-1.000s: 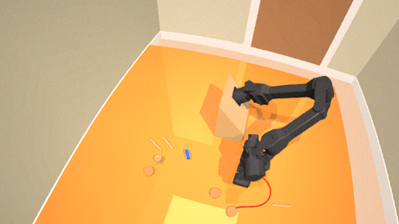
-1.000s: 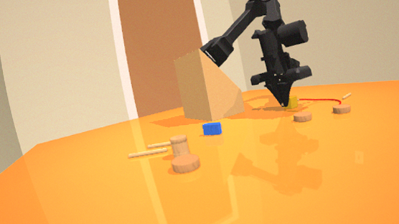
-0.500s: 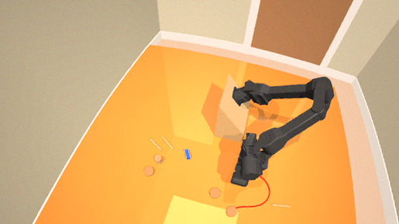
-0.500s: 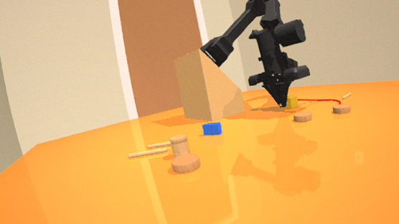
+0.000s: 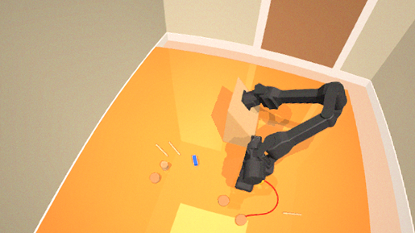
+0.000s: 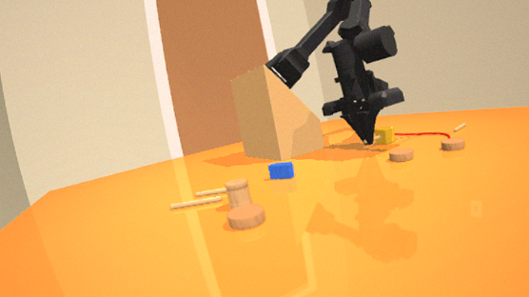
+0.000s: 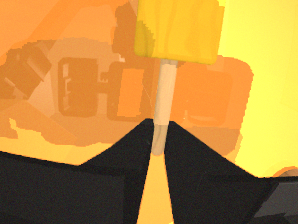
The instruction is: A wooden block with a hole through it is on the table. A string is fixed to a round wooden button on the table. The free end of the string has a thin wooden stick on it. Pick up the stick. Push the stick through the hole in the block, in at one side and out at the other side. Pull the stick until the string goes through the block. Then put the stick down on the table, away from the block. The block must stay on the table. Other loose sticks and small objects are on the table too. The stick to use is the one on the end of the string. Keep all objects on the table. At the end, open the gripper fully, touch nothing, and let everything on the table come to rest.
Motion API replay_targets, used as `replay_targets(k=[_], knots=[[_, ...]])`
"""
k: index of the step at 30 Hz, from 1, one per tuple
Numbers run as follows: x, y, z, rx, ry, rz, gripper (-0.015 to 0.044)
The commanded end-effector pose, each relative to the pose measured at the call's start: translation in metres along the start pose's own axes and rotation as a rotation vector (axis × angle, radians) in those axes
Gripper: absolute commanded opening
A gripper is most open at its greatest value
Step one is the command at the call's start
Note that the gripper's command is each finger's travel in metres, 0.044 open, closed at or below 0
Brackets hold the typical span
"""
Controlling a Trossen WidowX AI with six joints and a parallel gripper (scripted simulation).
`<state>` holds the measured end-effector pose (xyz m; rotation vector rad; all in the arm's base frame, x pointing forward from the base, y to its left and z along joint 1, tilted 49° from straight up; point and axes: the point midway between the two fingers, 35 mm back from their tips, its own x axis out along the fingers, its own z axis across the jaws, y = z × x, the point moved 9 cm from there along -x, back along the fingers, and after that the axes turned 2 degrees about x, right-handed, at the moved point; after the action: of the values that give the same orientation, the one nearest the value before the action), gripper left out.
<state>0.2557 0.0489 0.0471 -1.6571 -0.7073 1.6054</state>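
Orange glossy tabletop (image 5: 123,147) (image 6: 135,277), beige walls behind. Black parallel-jaw gripper (image 5: 244,185) (image 6: 369,142) (image 7: 158,127) pinched on thin pale wooden stick (image 6: 377,138) (image 7: 165,95), low nr table; stick's other end meets yellow cuboid block (image 6: 385,135) (image 7: 179,30). Red curved string (image 5: 278,198) (image 6: 422,133) runs from block's far side to round brown wooden button (image 5: 240,220) (image 6: 453,145). Small blue block (image 5: 195,160) (image 6: 281,170) well apart, w/ 2 loose sticks beyond.
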Motion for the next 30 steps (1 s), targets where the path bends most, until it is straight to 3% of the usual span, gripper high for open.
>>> replay_targets(k=[1, 30], knots=[[0.001, 0.006, 0.002, -0.001, -0.002, -0.003, 0.0], [-0.003, 0.048, -0.001, 0.002, 0.01, -0.001, 0.0]])
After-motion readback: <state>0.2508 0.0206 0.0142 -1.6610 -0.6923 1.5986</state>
